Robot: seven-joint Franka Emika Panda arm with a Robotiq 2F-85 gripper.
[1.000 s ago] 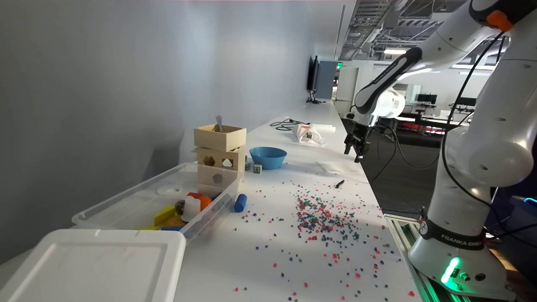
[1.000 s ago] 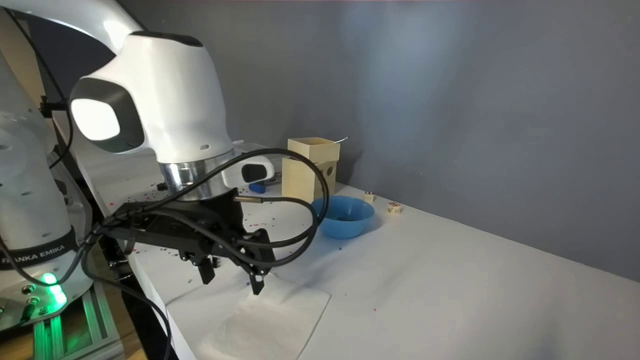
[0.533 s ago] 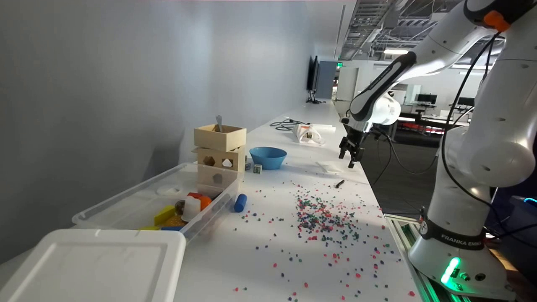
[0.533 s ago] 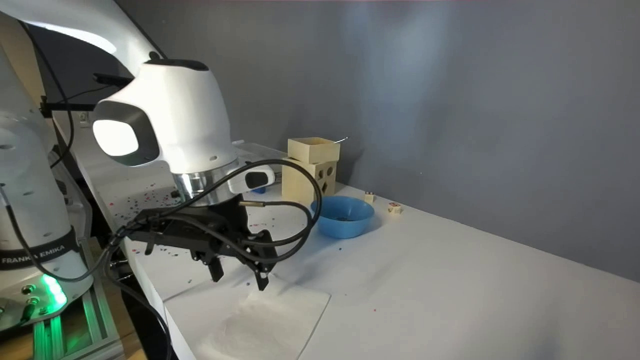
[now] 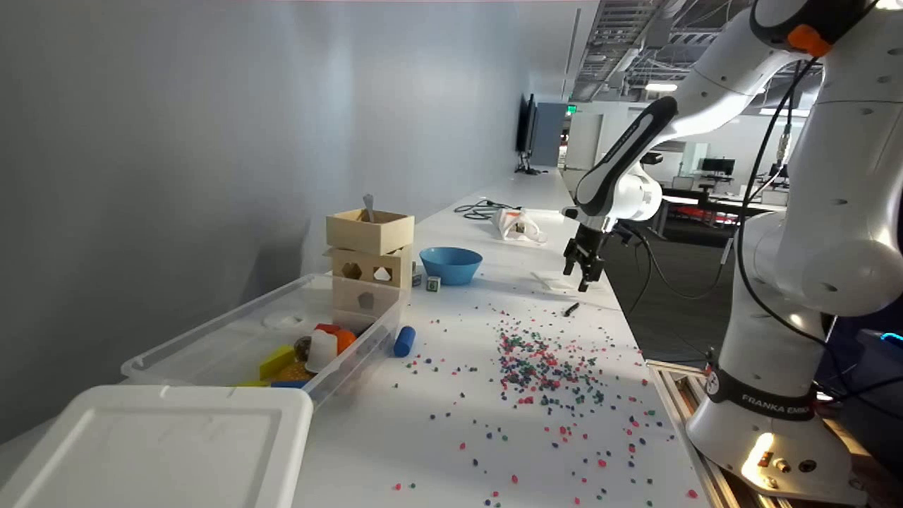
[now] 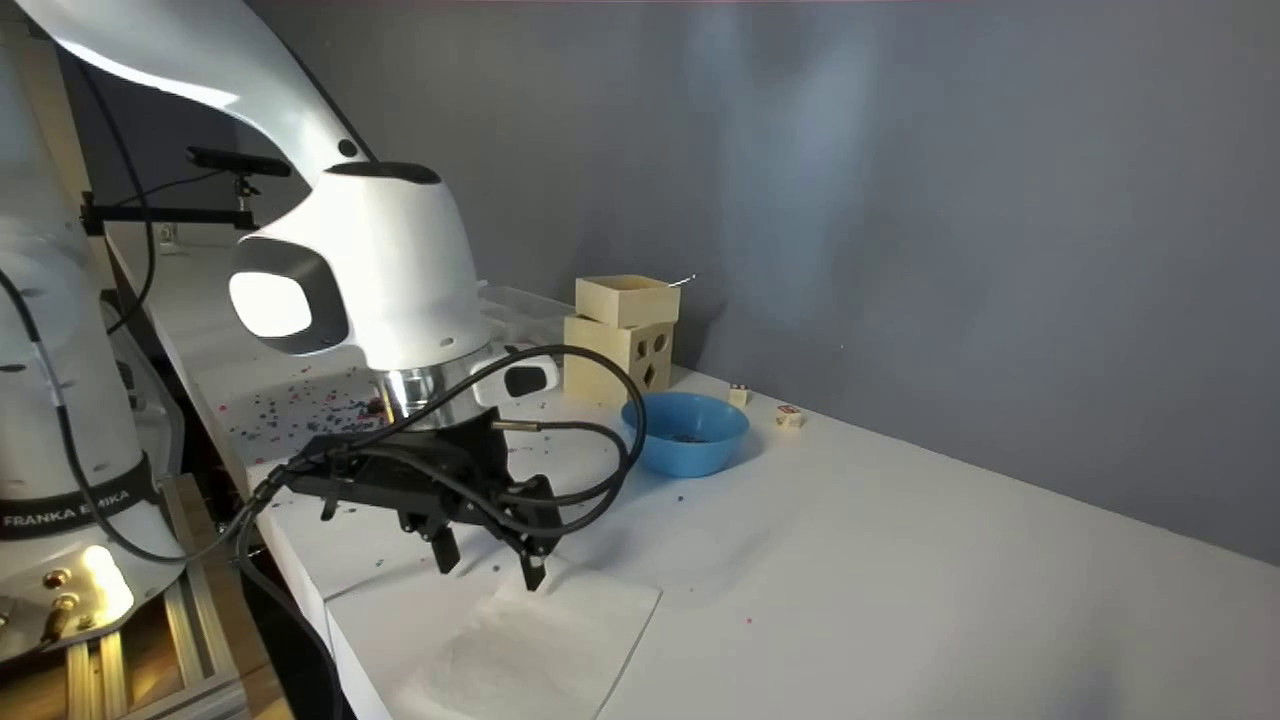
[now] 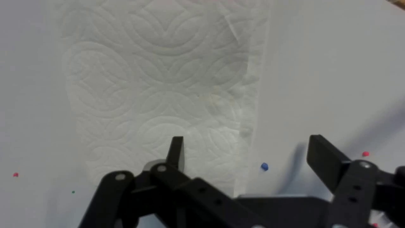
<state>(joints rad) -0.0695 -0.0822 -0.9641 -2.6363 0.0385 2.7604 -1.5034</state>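
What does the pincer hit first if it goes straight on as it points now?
Probably the white paper towel near its edge, perhaps the tabletop beside it too; the pincer points downward, jaws open. Exact depth is unclear.

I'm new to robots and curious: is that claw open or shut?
Open: in the wrist view, the claw has its fingers wide apart, nothing held between them; both exterior views show the gap.

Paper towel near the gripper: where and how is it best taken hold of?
Probably by the creased edge of the paper towel, on the wrist view's right, pinched from above: it lies flat, so wrinkles there likely offer the best purchase. The open gripper appears to straddle that edge in that view.
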